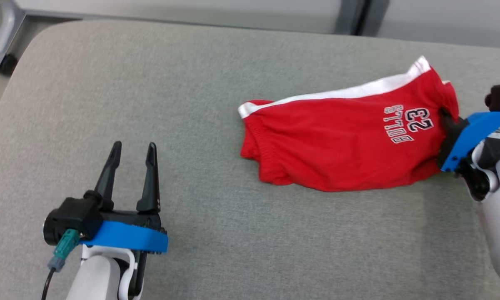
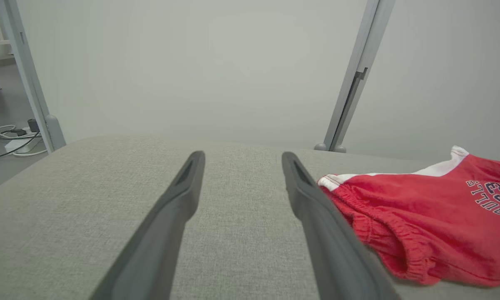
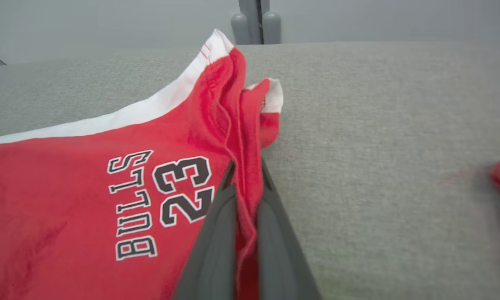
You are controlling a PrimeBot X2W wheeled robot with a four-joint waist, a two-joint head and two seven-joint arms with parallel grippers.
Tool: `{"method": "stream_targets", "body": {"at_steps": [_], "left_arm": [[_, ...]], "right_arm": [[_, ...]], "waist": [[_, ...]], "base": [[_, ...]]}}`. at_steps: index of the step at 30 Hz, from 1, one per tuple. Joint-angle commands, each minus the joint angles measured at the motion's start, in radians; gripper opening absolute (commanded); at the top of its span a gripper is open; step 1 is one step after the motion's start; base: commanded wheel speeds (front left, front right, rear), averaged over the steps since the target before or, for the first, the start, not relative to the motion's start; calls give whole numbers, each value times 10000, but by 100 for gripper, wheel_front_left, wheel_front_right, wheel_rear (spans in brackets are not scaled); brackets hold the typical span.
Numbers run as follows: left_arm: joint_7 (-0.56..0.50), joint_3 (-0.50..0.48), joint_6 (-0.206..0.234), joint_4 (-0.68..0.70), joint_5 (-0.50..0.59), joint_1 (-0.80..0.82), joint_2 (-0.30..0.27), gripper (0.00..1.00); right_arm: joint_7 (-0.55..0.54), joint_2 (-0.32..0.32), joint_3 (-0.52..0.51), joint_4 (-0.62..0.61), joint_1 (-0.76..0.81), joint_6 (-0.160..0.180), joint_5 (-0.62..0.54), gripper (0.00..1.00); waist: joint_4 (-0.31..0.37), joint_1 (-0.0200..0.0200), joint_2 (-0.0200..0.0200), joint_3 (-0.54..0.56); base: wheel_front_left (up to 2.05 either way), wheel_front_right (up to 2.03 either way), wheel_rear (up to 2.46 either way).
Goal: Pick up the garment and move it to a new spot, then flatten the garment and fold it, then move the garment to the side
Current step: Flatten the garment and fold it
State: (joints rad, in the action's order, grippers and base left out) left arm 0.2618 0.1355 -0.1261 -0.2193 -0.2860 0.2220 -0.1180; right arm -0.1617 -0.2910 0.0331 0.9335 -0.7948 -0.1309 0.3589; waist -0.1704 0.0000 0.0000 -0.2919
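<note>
Red shorts (image 1: 341, 141) marked BULLS 23 lie on the right part of a grey fabric tabletop (image 1: 183, 83). The right claw (image 3: 245, 168) comes in from the right edge, pinching the shorts' bunched hem. The left claw (image 1: 134, 145) points forward at the near left, fingers spread, empty, well apart from the shorts. Pale panels (image 2: 191, 62) stand behind.

The head view looked forward and steeply down on the grey fabric tabletop (image 1: 191, 83), the left claw (image 1: 134, 144) at its lower left and the right claw (image 1: 445, 114) at its right edge. The left wrist view lay low over the tabletop, facing along its own fingers (image 2: 166, 216) toward the pale wall panels (image 2: 233, 62) beyond. The right wrist view sat close against the red garment (image 3: 66, 208), facing the same far edge. All three shared the garment's lettered end.
</note>
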Motion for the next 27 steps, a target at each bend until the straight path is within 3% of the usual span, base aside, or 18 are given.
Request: {"method": "stream_targets", "body": {"at_steps": [1,10,16,22,27], "left_arm": [[40,18,-69,-10,10,-190,-72,100],[40,332,-49,-146,68,-508,-221,100],[41,554,-49,-212,85,-478,-158,100],[41,709,-50,-164,27,-279,-136,100],[41,878,-50,-179,-18,-140,-68,100]], "right_arm": [[131,-190,-201,-65,288,3,-160,0],[-68,-417,-1243,-498,876,1,-1229,0],[-674,371,-1145,-1527,639,1,-2088,0],[-1664,1470,-38,-2354,399,1,-2338,0],[-2275,1976,645,-2344,302,1,-2188,0]], "waist": [[418,0,0,478],[624,0,0,1055],[480,0,0,1187],[103,0,0,1106],[-366,0,0,935]], "base": [[0,0,0],[0,0,0],[0,0,0],[0,0,0],[0,0,0]]}}
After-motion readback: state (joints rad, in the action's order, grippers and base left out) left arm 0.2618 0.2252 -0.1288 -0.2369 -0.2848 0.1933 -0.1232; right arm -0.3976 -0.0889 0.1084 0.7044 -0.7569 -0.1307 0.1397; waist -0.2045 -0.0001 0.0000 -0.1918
